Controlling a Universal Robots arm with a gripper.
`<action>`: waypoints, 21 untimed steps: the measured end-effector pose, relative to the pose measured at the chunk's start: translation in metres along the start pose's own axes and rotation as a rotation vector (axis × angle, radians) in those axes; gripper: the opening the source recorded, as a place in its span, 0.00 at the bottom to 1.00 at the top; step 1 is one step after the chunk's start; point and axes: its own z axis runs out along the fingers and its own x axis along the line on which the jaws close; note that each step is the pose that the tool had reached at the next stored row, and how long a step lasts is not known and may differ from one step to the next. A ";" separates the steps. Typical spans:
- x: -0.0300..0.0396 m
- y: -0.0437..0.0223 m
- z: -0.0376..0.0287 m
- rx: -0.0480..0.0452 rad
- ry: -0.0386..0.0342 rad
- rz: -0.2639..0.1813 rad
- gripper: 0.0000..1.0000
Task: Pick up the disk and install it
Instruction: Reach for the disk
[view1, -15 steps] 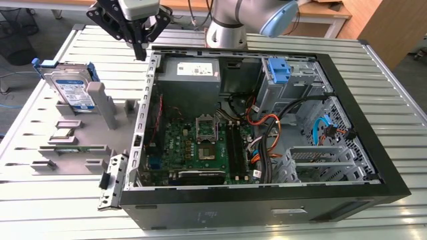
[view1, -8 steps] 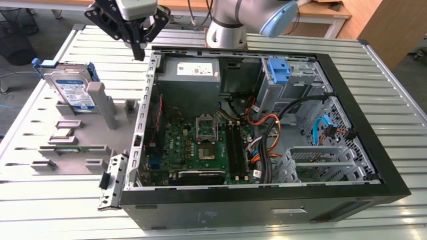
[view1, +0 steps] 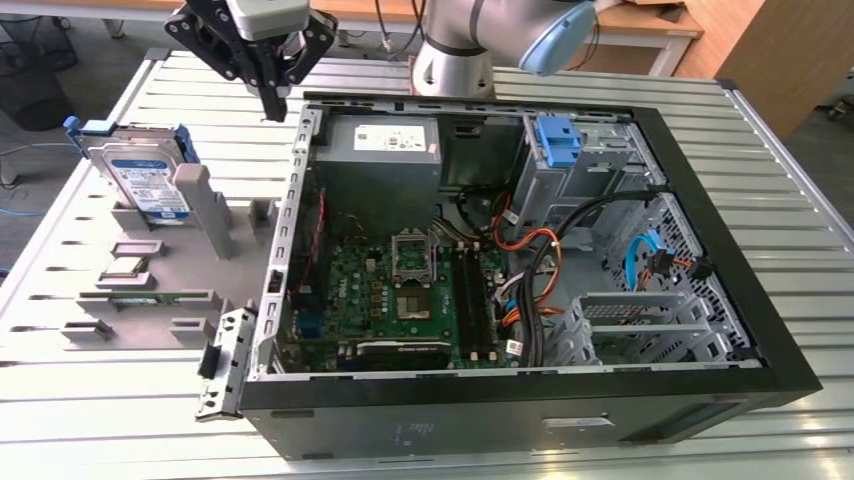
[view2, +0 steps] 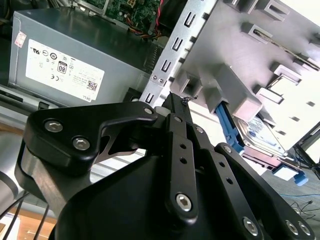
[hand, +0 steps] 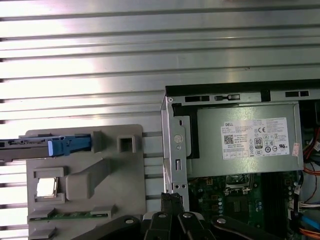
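Note:
The disk (view1: 144, 180) is a silver-grey drive with a white-and-blue label in a blue bracket. It stands on edge in a grey holder (view1: 180, 300) at the exterior view's left, beside the open computer case (view1: 534, 405). My gripper (view1: 274, 102) hangs above the table at the case's back left corner, off to the right of the disk and apart from it. Its fingers are shut with nothing between them. In the second wrist view the fingertips (view2: 179, 100) meet, and the disk (view2: 260, 132) lies beyond them. In the first wrist view the disk (hand: 30, 149) appears edge-on, away from the gripper (hand: 172, 196).
Inside the case are a grey power supply (view1: 383, 140), a green motherboard (view1: 400, 285), cables and a bare blue bracket (view1: 558, 140) at the drive bay. The holder also carries a small green circuit strip (view1: 134, 297). The slatted metal table (view1: 80, 400) extends all around.

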 end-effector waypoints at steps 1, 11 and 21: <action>0.0004 0.0000 0.0000 0.0000 0.0000 0.000 0.11; 0.0065 -0.0005 -0.0002 0.0001 0.0000 0.000 0.11; 0.0145 -0.0011 -0.0004 0.0000 0.0000 0.000 0.11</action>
